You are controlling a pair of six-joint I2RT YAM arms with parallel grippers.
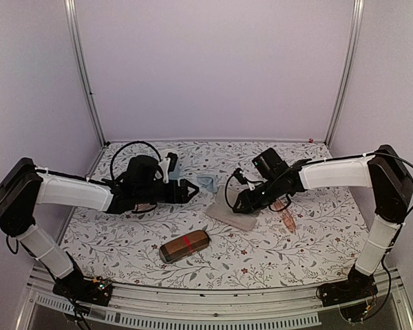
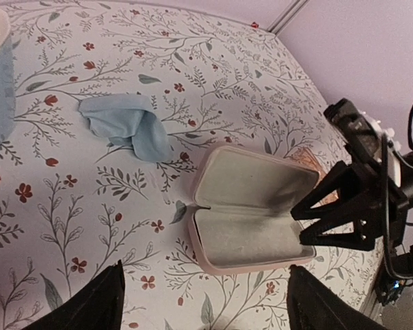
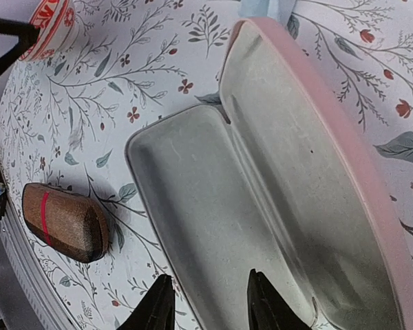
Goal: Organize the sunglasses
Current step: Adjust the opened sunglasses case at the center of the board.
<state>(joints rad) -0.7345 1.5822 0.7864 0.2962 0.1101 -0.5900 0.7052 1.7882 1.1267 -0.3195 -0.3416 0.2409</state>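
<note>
Hovering above the floral table (image 1: 124, 240), the left gripper (image 1: 191, 191) has its fingers spread wide, nothing between them, left of the open pink case (image 1: 230, 216). The right gripper (image 3: 210, 309) hangs over that case's end, tips drawn close yet apart; whether they pinch its wall I cannot tell. The pinkish-tan sunglasses (image 1: 287, 219) lie just right of the case.

the scene is lit evenly and softly from overhead, and a faint lilac cast is seen. short, soft-edged shadows are thrown beside the brown case (image 3: 65, 221) and onto the pink case (image 2: 248, 206) lining. the top view is slightly soft; the left gripper (image 2: 205, 268) is rendered blurred and nearly black.
</note>
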